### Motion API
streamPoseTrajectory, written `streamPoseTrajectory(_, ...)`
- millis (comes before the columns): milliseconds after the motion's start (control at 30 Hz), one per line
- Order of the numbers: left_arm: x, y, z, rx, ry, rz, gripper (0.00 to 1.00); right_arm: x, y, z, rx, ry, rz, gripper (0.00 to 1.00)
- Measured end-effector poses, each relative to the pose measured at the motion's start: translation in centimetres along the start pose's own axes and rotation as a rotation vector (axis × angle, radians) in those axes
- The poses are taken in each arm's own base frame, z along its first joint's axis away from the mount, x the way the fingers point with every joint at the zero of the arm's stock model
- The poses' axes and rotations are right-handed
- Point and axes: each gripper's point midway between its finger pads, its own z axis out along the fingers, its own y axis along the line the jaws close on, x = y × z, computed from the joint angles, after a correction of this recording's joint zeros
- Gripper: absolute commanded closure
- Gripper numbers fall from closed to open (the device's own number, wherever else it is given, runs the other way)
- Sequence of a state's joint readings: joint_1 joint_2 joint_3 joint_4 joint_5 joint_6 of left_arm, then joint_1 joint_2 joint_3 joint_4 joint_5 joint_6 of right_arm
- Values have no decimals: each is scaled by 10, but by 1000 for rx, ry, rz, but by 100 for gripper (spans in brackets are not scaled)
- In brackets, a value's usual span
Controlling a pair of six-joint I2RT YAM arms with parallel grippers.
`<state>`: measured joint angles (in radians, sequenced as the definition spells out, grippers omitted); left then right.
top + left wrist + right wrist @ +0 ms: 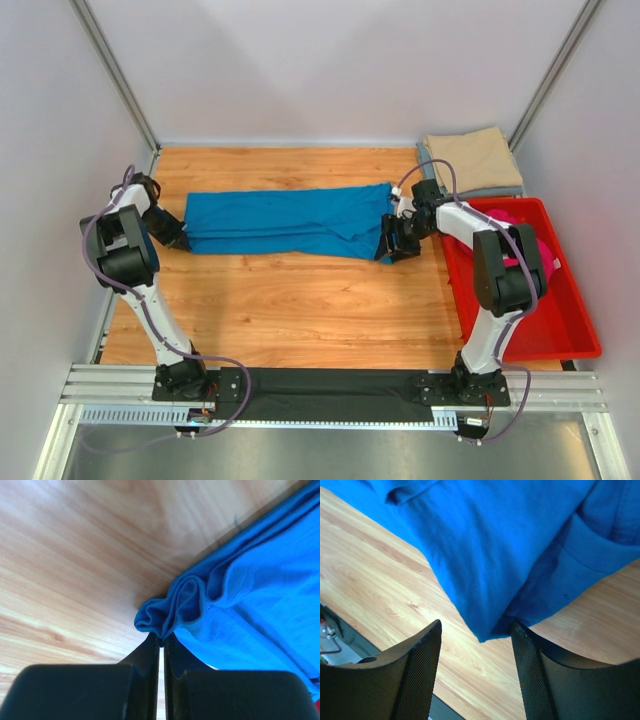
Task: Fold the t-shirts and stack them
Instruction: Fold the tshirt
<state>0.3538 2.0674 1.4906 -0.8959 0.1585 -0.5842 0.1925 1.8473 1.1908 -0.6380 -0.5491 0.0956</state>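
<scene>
The bright blue t-shirt [285, 220] lies folded into a long band across the middle of the wooden table [300, 310]. My left gripper [178, 236] is shut on its left end, with the bunched blue cloth [175, 610] pinched at the fingertips. My right gripper [392, 243] is open at the shirt's right end, and a corner of blue cloth [490, 625] hangs between the fingers without being clamped. A tan beige t-shirt [472, 160] lies folded at the back right. A magenta pink t-shirt [532, 250] sits in the red bin [570, 330]. The grey-blue shirt lies folded beneath the beige one.
The red plastic bin stands along the right edge beside the right arm. White walls close the left, back and right sides. The black front strip [330, 385] and metal rails run along the near edge.
</scene>
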Motion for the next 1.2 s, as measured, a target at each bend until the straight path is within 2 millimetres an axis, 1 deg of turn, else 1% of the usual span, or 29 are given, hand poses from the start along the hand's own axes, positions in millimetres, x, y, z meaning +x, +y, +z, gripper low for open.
streamPoseTrajectory(67, -4, -3, 0, 0, 0, 1, 100, 0, -4, 1, 22, 0, 0, 43)
streamPoseTrajectory(133, -8, -4, 0, 1, -3, 4, 100, -1, -7, 1, 43, -5, -5, 46)
streamPoseTrajectory(233, -9, -5, 1, -3, -1, 4, 100, -1, -12, 2, 83, -6, -20, 56)
streamPoseTrajectory(267, -9, -5, 0, -4, 0, 4, 100, -1, -13, 3, 94, -6, -24, 62)
streamPoseTrajectory(367, -9, -4, 1, -6, 5, 3, 100, 0, -12, 5, 108, -5, -40, 67)
streamPoseTrajectory(400, -9, -5, 1, -6, 6, 4, 100, 0, -12, 5, 112, -4, -45, 78)
streamPoseTrajectory(467, -9, -4, 1, -7, 6, 4, 100, 0, -11, 6, 117, -3, -56, 95)
streamPoseTrajectory(500, -9, -4, 1, -7, 7, 4, 100, 0, -11, 7, 121, -3, -61, 100)
streamPoseTrajectory(667, -9, -4, 1, -14, 14, 6, 100, 2, -14, 7, 147, 1, -58, 100)
streamPoseTrajectory(767, -12, -2, 0, -36, 18, 20, 100, 6, -18, 5, 168, 16, -49, 100)
streamPoseTrajectory(867, -16, 0, -1, -65, 9, 44, 100, 15, -19, 2, 182, 36, -37, 100)
streamPoseTrajectory(1067, -17, 11, -2, -123, 4, 75, 100, 22, -14, -11, 193, 44, -23, 100)
streamPoseTrajectory(1200, -15, 18, -3, -155, 11, 81, 100, 30, -7, -11, 201, 67, -9, 100)
